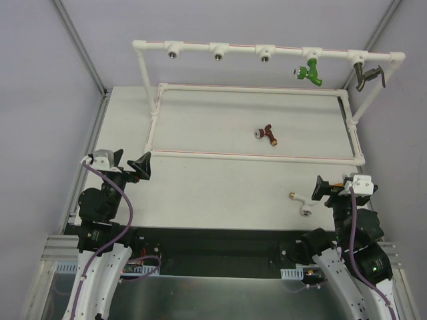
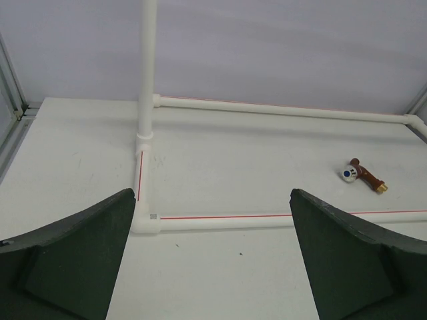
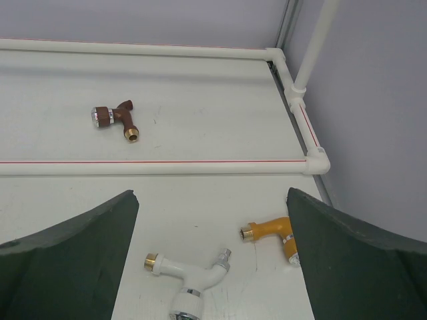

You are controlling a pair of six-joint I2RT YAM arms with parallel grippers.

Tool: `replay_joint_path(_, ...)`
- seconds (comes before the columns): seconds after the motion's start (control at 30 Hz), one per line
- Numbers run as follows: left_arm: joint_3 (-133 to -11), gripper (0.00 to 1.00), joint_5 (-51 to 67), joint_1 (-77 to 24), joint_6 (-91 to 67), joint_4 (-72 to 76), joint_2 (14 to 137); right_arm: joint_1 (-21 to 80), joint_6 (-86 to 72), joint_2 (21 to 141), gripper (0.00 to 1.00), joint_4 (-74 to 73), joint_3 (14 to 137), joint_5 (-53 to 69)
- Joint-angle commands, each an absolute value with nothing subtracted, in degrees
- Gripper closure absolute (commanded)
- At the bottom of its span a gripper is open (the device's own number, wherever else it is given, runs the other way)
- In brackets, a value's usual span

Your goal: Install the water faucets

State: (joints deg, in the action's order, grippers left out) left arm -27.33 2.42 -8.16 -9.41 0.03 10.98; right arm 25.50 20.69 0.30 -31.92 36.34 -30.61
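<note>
A green faucet point(image 1: 309, 72) and a dark grey faucet point(image 1: 365, 75) hang from the top bar of the white pipe frame point(image 1: 253, 157). A dark red faucet point(image 1: 268, 134) lies on the table inside the frame; it also shows in the left wrist view point(image 2: 363, 175) and the right wrist view point(image 3: 117, 118). A white faucet point(image 3: 190, 277) and an orange faucet point(image 3: 273, 231) lie in front of the frame, below my open right gripper point(image 3: 212, 195). The white faucet point(image 1: 302, 203) shows from above beside the right gripper point(image 1: 328, 193). My left gripper point(image 1: 130, 161) is open and empty near the frame's front left corner point(image 2: 147, 223).
Three bare tee sockets point(image 1: 218, 55) sit on the left part of the top bar. The frame's left upright point(image 2: 147, 67) rises ahead of the left gripper. Grey walls enclose the table. The frame's front right elbow point(image 3: 317, 162) lies beside the right wall.
</note>
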Motion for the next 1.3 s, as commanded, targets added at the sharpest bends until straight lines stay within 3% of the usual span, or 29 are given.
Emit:
replay_joint_path(0.0,-28.39,0.01,2.46,-7.65,-8.88,1.23,11.16,25.84,21.27,-10.90,0.04,-30.59,38.32,-30.50)
replay_joint_path(0.13,-28.48,0.01,2.55,-7.38,-9.05,1.23,11.60,25.84,21.27,-10.81,0.04,-30.24,37.88,-25.51)
replay_joint_path(0.3,-28.39,0.01,2.64,-7.29,-9.14,1.23,11.34,25.84,26.36,-10.64,0.04,-27.96,36.04,-3.91)
replay_joint_path(0.4,-28.39,0.01,2.29,-7.29,-9.14,1.23,10.81,25.75,25.23,-9.06,0.04,-27.94,35.42,-0.81)
replay_joint_path(0.6,-28.04,0.01,1.84,-7.29,-9.23,1.23,8.36,25.84,21.80,-0.02,0.04,-28.73,39.80,6.49)
replay_joint_path(0.7,-27.69,0.01,1.84,-7.29,-9.67,1.23,6.60,25.84,19.08,10.70,0.04,-32.67,44.99,8.78)
replay_joint_path(0.87,-27.51,0.01,1.50,-7.82,-9.76,0.97,3.70,25.84,13.20,28.72,0.04,-36.65,50.44,11.25)
replay_joint_path(1.03,-27.42,0.01,0.26,-9.75,-8.88,0.35,0.09,25.58,2.13,46.53,0.04,-42.45,53.35,1.32)
replay_joint_path(1.27,-27.51,0.01,-1.41,-12.56,-7.91,0.26,-2.37,24.44,-1.13,61.59,0.04,-33.76,52.11,-3.34)
